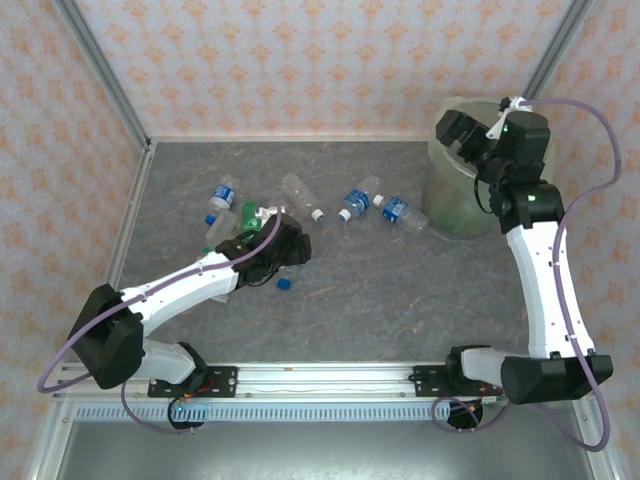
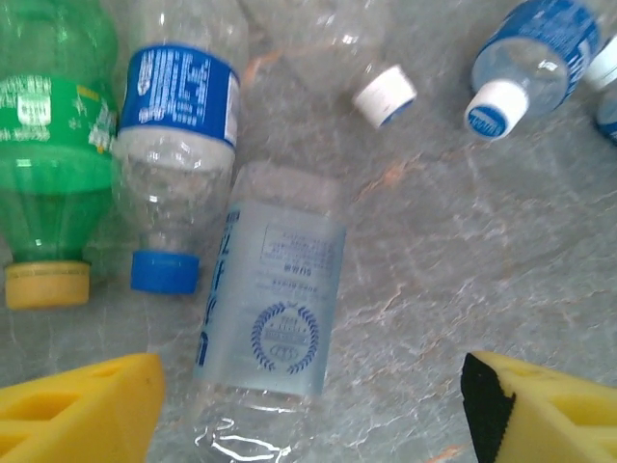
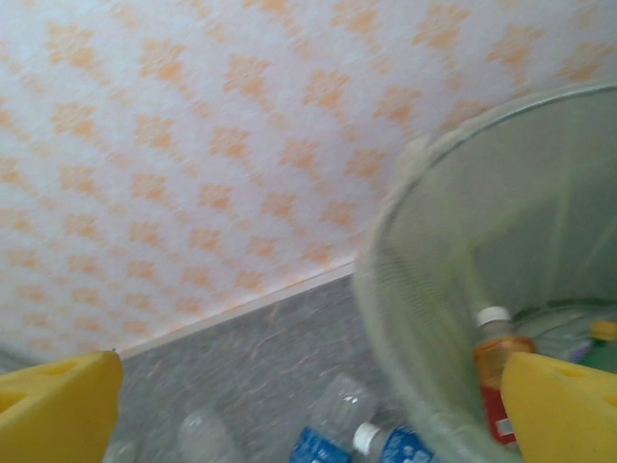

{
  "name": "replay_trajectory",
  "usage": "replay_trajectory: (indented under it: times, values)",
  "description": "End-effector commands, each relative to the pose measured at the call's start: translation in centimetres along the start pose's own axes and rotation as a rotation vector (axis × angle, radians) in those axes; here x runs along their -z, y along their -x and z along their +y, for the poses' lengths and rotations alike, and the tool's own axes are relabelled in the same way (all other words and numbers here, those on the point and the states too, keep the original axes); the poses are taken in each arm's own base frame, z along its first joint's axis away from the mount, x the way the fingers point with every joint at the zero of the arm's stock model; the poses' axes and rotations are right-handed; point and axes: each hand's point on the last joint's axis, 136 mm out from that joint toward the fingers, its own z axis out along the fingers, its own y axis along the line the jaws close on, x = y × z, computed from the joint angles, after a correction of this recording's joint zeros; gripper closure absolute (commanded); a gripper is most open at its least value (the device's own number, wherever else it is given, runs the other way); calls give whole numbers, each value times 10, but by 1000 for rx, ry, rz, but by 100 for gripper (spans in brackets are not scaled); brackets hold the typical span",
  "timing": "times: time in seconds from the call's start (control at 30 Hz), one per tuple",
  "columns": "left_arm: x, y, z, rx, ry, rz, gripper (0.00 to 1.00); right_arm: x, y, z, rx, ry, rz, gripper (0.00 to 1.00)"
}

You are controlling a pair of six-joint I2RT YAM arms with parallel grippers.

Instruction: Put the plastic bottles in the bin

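Lying on the table (image 2: pixel 463 251) between the spread fingers of the left gripper (image 2: pixel 308 415), a clear bottle (image 2: pixel 275 309) with a pale label is seen. The fingers are apart and nothing is gripped; one finger is just beside the bottle's wall, the other well apart from it.

The bottle is judged to be empty, so light, thin-walled and easily dented, and smooth enough to roll or slip. It is best taken across its labelled middle.

Beyond the fingertips five more bottles are counted. Off to one side lie a blue-capped bottle (image 2: pixel 178 135) and a green bottle (image 2: pixel 48 145) with a yellow cap. Ahead lies a white-capped bottle (image 2: pixel 328 39). To the other side are a blue-labelled bottle (image 2: pixel 535 48) and a second blue-labelled bottle (image 2: pixel 609 116), cut by the edge.

The right gripper (image 3: pixel 313 395) is held wide open and empty. One bin (image 3: pixel 405 318) stands just beyond one finger. Two bottles are made out inside: a red-orange bottle (image 3: pixel 496 362) and a yellow-capped bottle (image 3: pixel 604 333), mostly hidden.
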Motion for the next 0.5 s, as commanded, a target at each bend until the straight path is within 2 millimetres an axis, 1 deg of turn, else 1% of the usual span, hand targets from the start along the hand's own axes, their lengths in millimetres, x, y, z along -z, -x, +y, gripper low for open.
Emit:
replay_trajectory:
  times: [0.0, 0.03, 0.07, 0.17, 0.3, 0.33, 0.4, 0.47]
  values:
    - [-6, -24, 16, -22, 42, 83, 21, 4, -9, 21, -11, 91, 6, 0]
    - [-8, -30, 18, -24, 41, 96, 25, 3, -14, 23, -9, 95, 15, 0]
    - [-9, -35, 19, -24, 37, 108, 26, 1, -18, 26, -10, 103, 26, 0]
    - [-13, -50, 24, -11, 32, 136, 27, -2, -29, 36, -9, 132, 53, 0]
    - [-16, -66, 31, 6, 35, 152, 27, -5, -38, 49, -9, 175, 73, 0]
    - [-17, -70, 31, 8, 28, 152, 28, -6, -40, 52, -9, 182, 79, 0]
    - [-19, -74, 29, 12, 2, 149, 33, -9, -45, 58, -9, 193, 93, 0]
    - [-22, -78, 26, 17, -25, 154, 34, -10, -47, 62, -8, 203, 105, 0]
